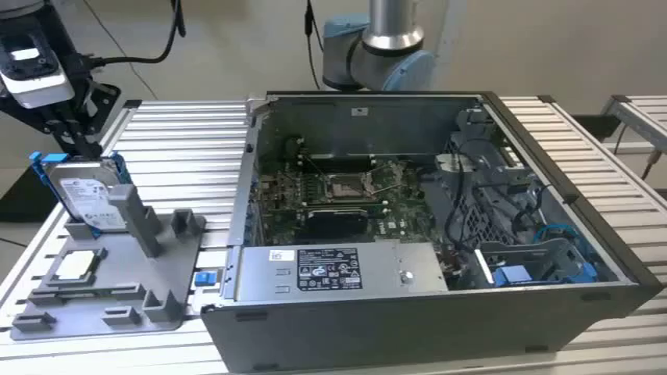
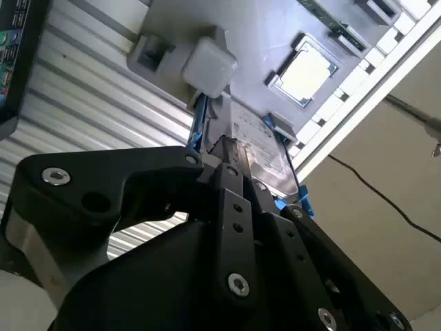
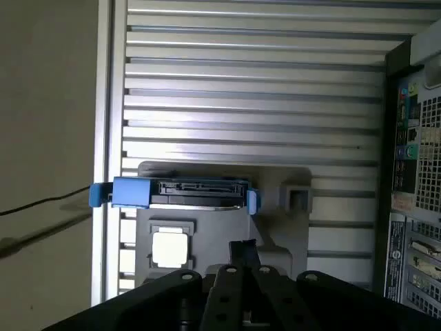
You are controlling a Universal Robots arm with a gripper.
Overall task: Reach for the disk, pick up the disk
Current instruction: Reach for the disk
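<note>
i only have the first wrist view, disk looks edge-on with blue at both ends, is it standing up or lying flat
observer: standing up. In the exterior view the disk sits on its edge in a slot of the grey holder.
operator: am i over it yet
observer: yes, the gripper hangs right at the disk's top edge. I cannot tell whether it touches.
operator: whats that box at the side of my view
observer: an open computer case, on the exterior view's right of the holder, with its motherboard exposed.
</note>
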